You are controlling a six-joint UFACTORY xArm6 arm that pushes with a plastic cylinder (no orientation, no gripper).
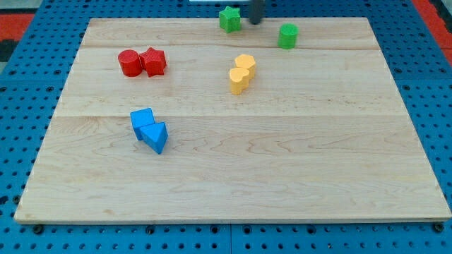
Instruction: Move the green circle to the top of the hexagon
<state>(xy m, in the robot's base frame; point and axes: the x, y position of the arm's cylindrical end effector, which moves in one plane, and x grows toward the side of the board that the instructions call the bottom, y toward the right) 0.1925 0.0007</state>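
Note:
The green circle (287, 35) stands near the top of the wooden board (282, 155), right of centre. Two yellow blocks touch each other below and to its left: the upper one (246, 65) and the lower one (239, 80); which is the hexagon I cannot tell for sure. My tip (255, 21) is at the view's top edge, between the green star (229, 19) on its left and the green circle on its right, touching neither.
A red circle (128, 63) and a red star-like block (153, 61) sit together at the upper left. A blue cube (143, 121) and a blue triangle (155, 135) touch at the left centre. Blue pegboard surrounds the board.

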